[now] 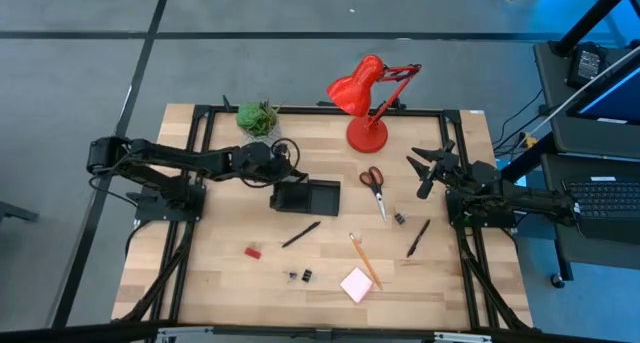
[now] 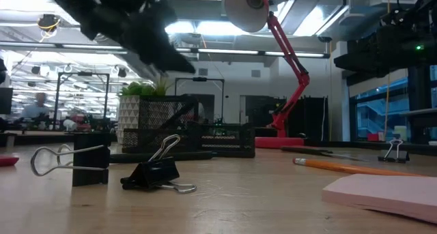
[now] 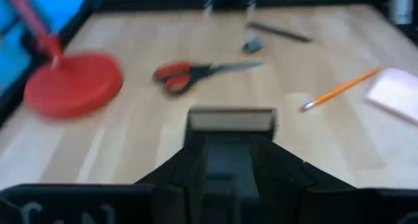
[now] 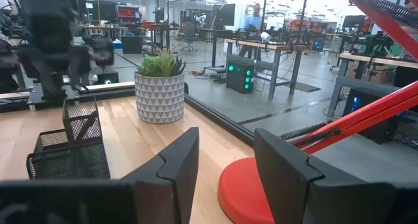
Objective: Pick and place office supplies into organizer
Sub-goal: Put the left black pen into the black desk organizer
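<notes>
The black mesh organizer point(image 1: 318, 196) stands on the table left of the middle, its taller section point(image 4: 81, 118) at its left end. My left gripper point(image 1: 287, 175) hangs above that taller end, open and touching nothing; in the low view it point(image 2: 171, 60) is well above the tray point(image 2: 218, 142). My right gripper point(image 1: 430, 168) is open over the table's right side, close to the red-handled scissors point(image 1: 375, 188). Two black pens point(image 1: 300, 233) point(image 1: 418, 238), the orange pencil point(image 1: 362, 261), the red eraser point(image 1: 253, 251), black clips point(image 1: 300, 275) point(image 1: 399, 219) and the pink pad point(image 1: 357, 283) lie flat on the wood.
The red desk lamp point(image 1: 367, 133) stands on its round base at the far edge, right of the middle. The potted green plant point(image 1: 257, 118) sits at the far edge, left of the lamp. Bare wood lies between the organizer and the scissors.
</notes>
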